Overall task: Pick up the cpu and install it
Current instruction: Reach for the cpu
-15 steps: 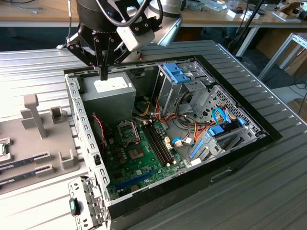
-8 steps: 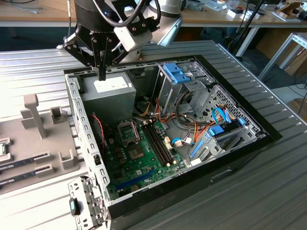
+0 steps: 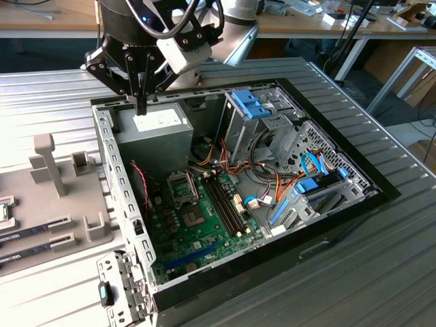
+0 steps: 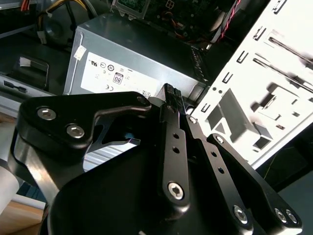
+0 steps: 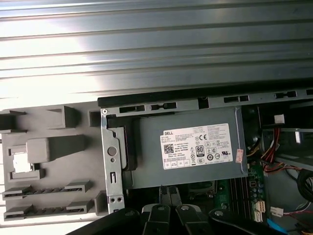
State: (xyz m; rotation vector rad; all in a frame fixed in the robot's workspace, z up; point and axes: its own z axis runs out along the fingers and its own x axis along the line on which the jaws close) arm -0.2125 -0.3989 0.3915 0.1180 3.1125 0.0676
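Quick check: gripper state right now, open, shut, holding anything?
The gripper is shut, with nothing visible in its grip, poised just above the grey power-supply box.

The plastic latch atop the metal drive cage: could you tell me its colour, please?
The plastic latch is bright blue; the exterior view shows it best.

The black claw [image 3: 141,107] hangs with its fingers seemingly pressed together just above the grey metal power-supply box [image 3: 153,136] inside the open black computer case [image 3: 272,249] on the ribbed metal worktop [image 3: 381,272].
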